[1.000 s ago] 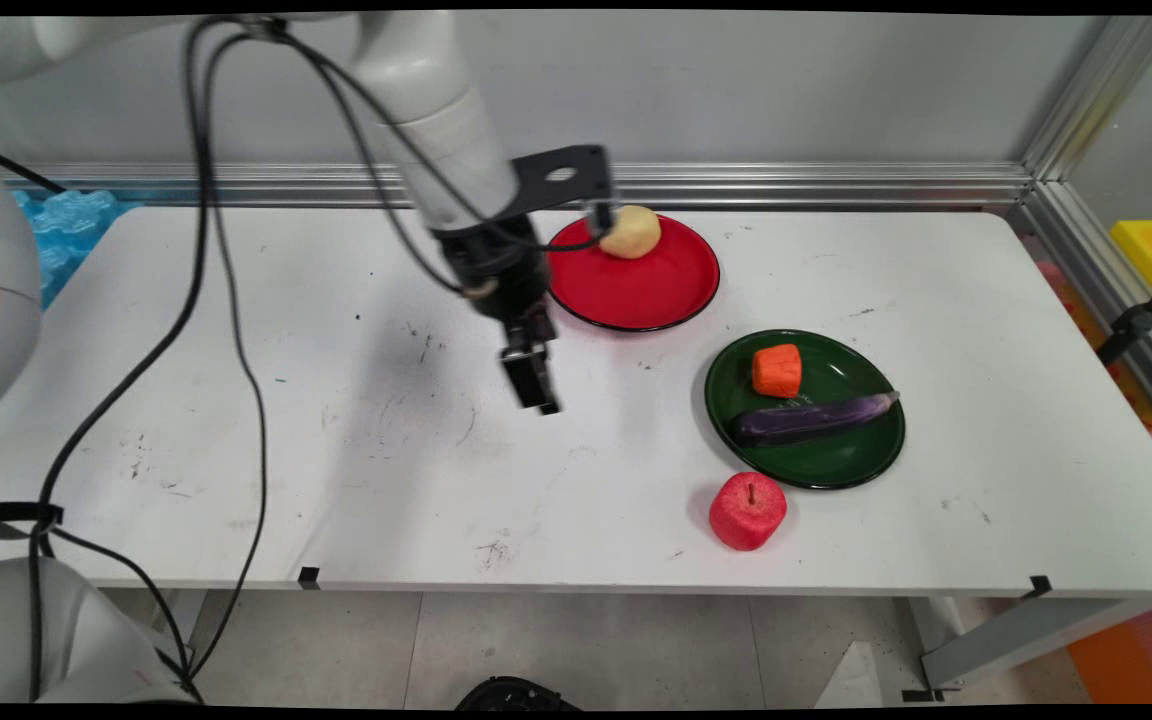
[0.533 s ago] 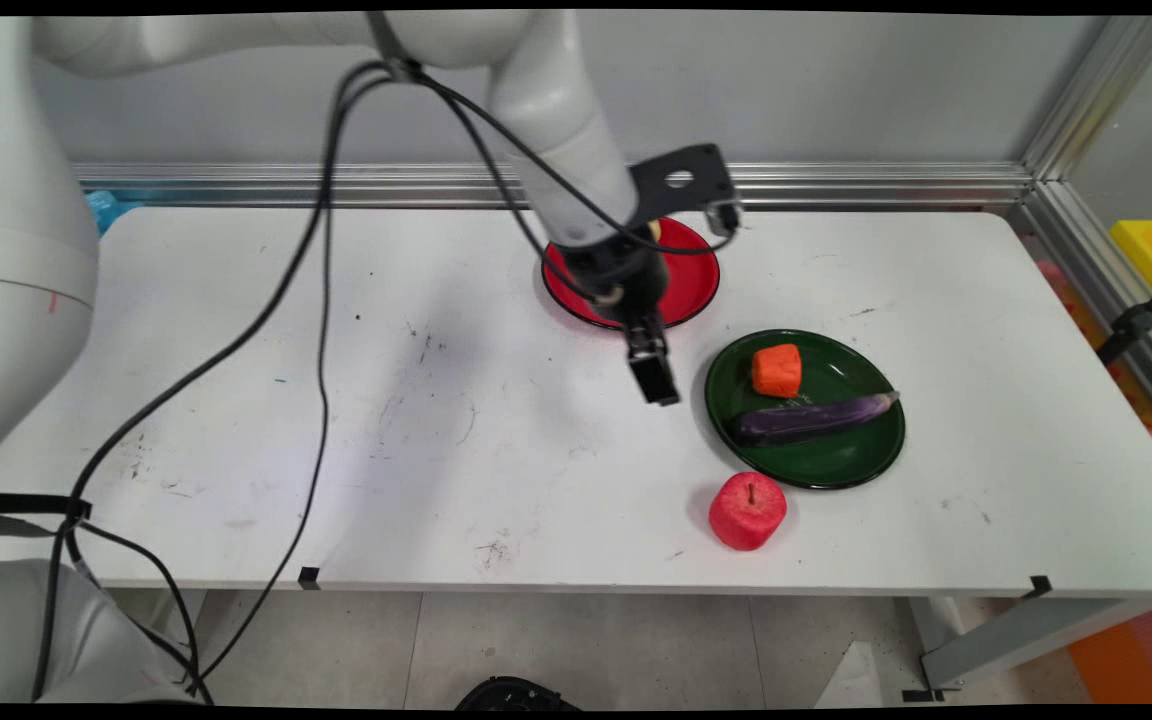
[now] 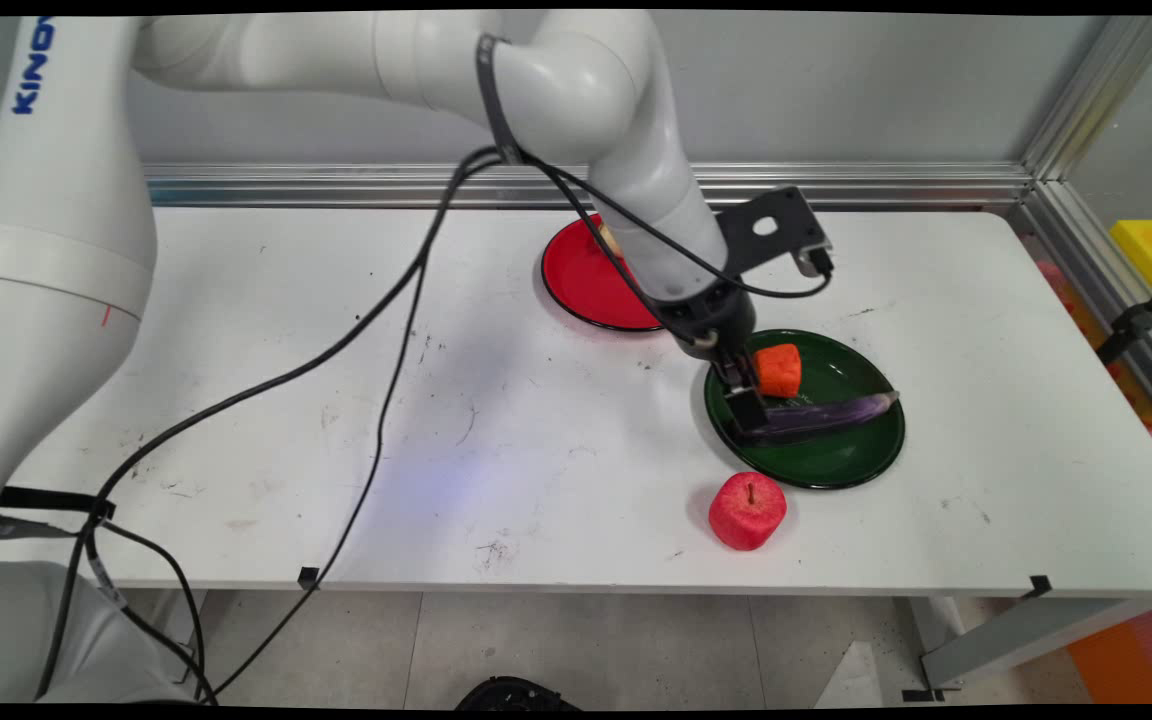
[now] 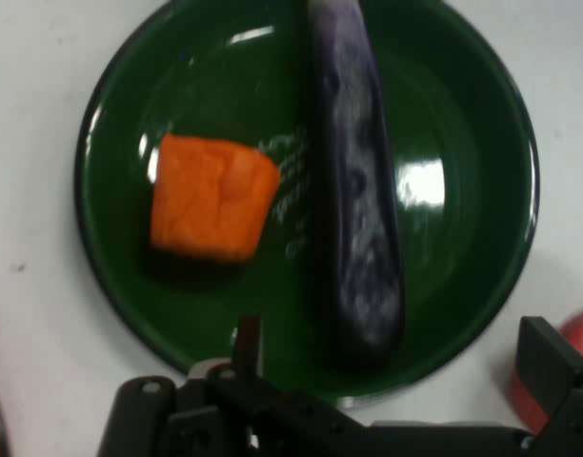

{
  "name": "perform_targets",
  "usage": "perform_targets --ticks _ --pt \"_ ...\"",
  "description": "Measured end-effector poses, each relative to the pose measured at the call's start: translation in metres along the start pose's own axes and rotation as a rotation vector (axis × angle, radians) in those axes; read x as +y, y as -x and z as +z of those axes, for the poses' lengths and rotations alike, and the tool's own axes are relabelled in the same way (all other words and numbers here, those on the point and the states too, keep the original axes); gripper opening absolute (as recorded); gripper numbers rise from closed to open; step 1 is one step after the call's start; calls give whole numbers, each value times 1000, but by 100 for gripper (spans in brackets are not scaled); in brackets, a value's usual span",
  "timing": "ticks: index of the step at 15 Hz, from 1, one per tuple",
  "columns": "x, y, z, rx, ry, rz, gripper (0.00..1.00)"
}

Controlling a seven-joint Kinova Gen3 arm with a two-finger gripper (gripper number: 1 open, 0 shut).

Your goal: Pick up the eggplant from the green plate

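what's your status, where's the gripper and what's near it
Gripper over green plate, jaws open, empty. Eggplant and orange cube on plate below. Red apple on table beside plate.

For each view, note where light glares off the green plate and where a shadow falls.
Hand view: white glare patches on the green plate, beside the purple eggplant; dark shadow under the orange block. Main view: faint highlight on the plate; soft arm shadow left on the table.
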Motion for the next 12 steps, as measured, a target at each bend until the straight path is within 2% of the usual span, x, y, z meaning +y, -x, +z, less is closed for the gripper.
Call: perform_targets --ticks 12 --pt "12 -5 64 45 -6 -59 100"
